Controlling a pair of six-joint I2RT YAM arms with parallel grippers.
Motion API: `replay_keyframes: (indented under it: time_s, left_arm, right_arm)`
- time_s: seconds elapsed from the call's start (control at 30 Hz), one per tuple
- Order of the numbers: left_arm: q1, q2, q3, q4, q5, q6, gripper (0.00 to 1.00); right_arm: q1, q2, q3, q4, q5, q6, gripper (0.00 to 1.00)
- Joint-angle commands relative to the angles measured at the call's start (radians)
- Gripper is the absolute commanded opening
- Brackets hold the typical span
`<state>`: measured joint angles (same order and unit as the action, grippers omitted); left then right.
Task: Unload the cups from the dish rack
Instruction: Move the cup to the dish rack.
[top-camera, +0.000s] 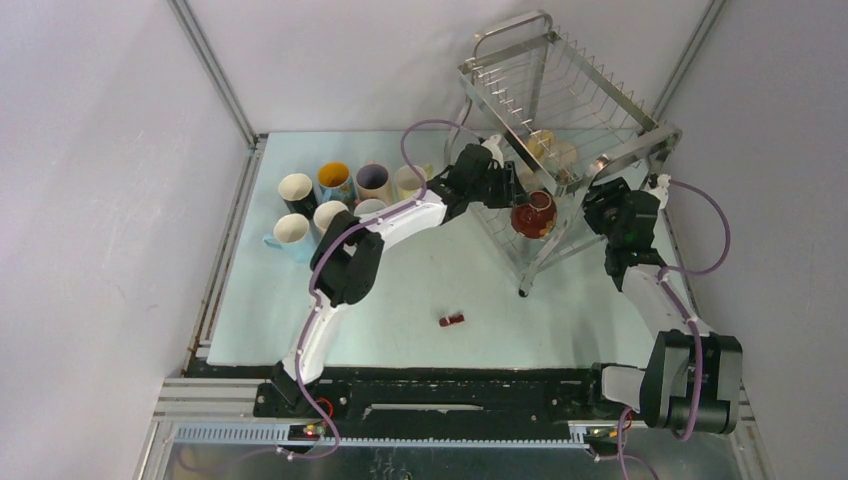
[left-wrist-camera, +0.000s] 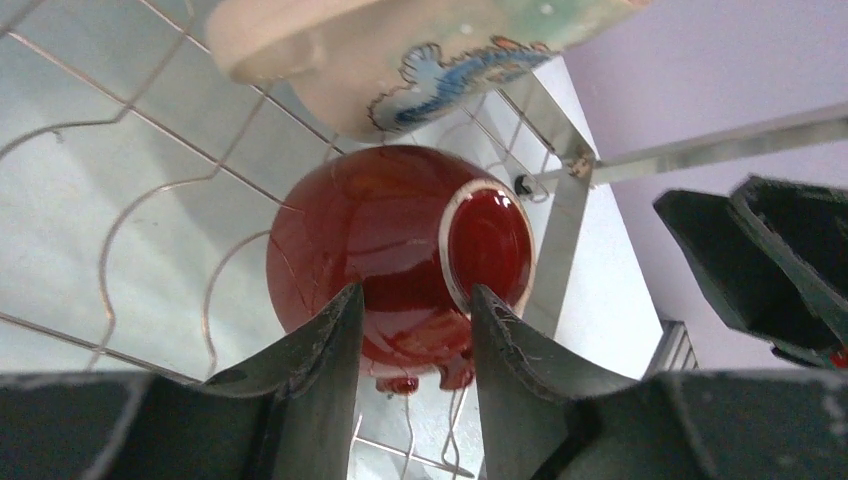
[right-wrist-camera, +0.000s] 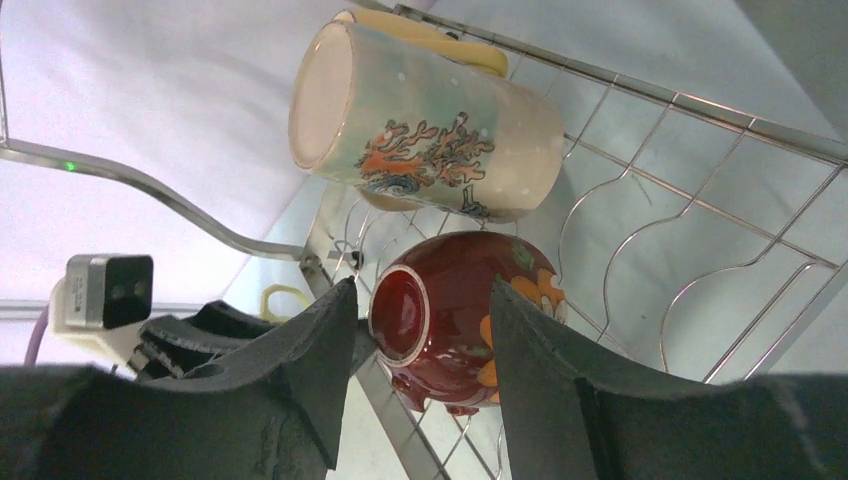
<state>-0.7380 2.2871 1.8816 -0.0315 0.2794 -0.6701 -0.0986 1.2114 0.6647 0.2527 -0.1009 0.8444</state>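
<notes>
The chrome wire dish rack (top-camera: 600, 95) stands at the back right. A dark red patterned mug (top-camera: 533, 213) lies on its side on the lower tier, its handle broken to stubs. A cream patterned mug (top-camera: 553, 152) lies above it. My left gripper (top-camera: 514, 190) is open at the red mug's left side, and in the left wrist view (left-wrist-camera: 415, 320) its tips frame the mug (left-wrist-camera: 380, 230). My right gripper (top-camera: 597, 205) is open on the other side, and in the right wrist view (right-wrist-camera: 420, 330) the mug (right-wrist-camera: 450, 310) sits between its fingers. The cream mug also shows in both wrist views (left-wrist-camera: 400, 50) (right-wrist-camera: 430, 130).
Several mugs (top-camera: 335, 200) stand grouped on the table at the back left. A small dark red fragment (top-camera: 452, 320) lies on the mat near the front middle. A yellow mug (right-wrist-camera: 440, 35) shows behind the cream one. The rack's leg (top-camera: 523, 290) stands between the arms.
</notes>
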Motion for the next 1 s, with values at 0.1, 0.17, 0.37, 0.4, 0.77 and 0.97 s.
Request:
replay_keyframes:
  time_s: [0.1,0.17,0.37,0.4,0.77,0.97]
  left_arm:
    - [-0.06,-0.057,-0.013,-0.023,0.149,0.046,0.44]
    - [-0.066,-0.06,-0.013,-0.023,0.166,0.055,0.44]
    - [-0.067,-0.096,-0.047,-0.011,0.133,0.079,0.46]
    - [-0.063,-0.106,-0.058,-0.001,0.122,0.082,0.46]
    - [0.055,-0.198,-0.157,0.195,0.069,0.032,0.46]
    - [0.086,-0.061,0.02,0.153,0.083,0.001,0.46]
  right_arm:
    - [-0.004,0.07,0.085,0.066,-0.006,-0.066,0.59]
    - [-0.004,0.082,0.088,0.068,-0.013,-0.077,0.59]
    - [0.008,0.082,0.088,0.032,-0.022,-0.111,0.6]
    - [0.009,0.082,0.084,0.035,-0.029,-0.114,0.6]
    - [0.006,0.04,0.005,0.062,-0.06,-0.06,0.54]
    - [0.005,-0.042,-0.047,0.027,-0.056,-0.035,0.45]
